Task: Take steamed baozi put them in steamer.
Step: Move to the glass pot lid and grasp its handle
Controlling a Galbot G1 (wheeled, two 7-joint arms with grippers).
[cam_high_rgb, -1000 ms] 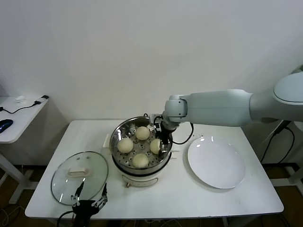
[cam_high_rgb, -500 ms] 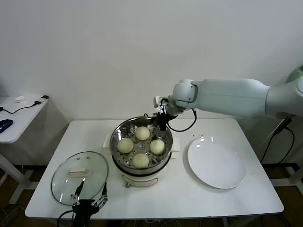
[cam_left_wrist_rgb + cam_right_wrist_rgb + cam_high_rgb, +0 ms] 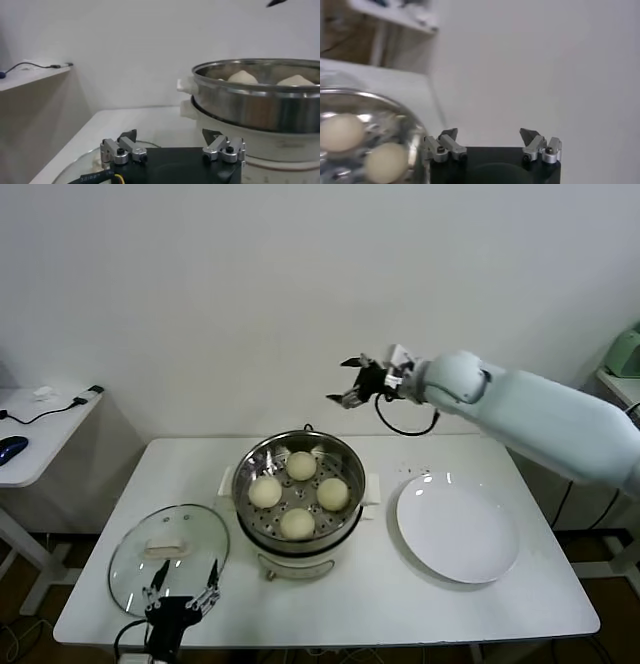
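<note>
Baozi [image 3: 300, 465], four, cream-white, all seated on perforated tray inside steamer [image 3: 297, 537]; arranged roughly as a diamond, apart from one another. Steamer at centre of white table [image 3: 400, 614]. Glass lid [image 3: 169, 556] flat on table to steamer's left side; white plate [image 3: 457, 528] flat to its right, bare. Right gripper [image 3: 347, 381] raised high above table, beyond the steamer's far rim and well apart from buns; fingers spread wide, nothing between them. Left gripper [image 3: 181, 601] low at near table edge, over near rim of glass lid; fingers apart, nothing held. Small side table [image 3: 40, 429] at far left with cable and dark mouse.

Left wrist view: left gripper [image 3: 172, 147] with both fingertips widely separated, empty, glass lid rim just beneath. Steamer [image 3: 250, 107] near and ahead, steel wall on cream base; tops of two baozi [image 3: 242, 77] showing above rim.

Right wrist view: right gripper [image 3: 490, 140] wide open, empty, facing white wall. Steamer rim [image 3: 415, 135] below and off to one side; two baozi [image 3: 340, 131] visible inside, well clear of fingertips.
</note>
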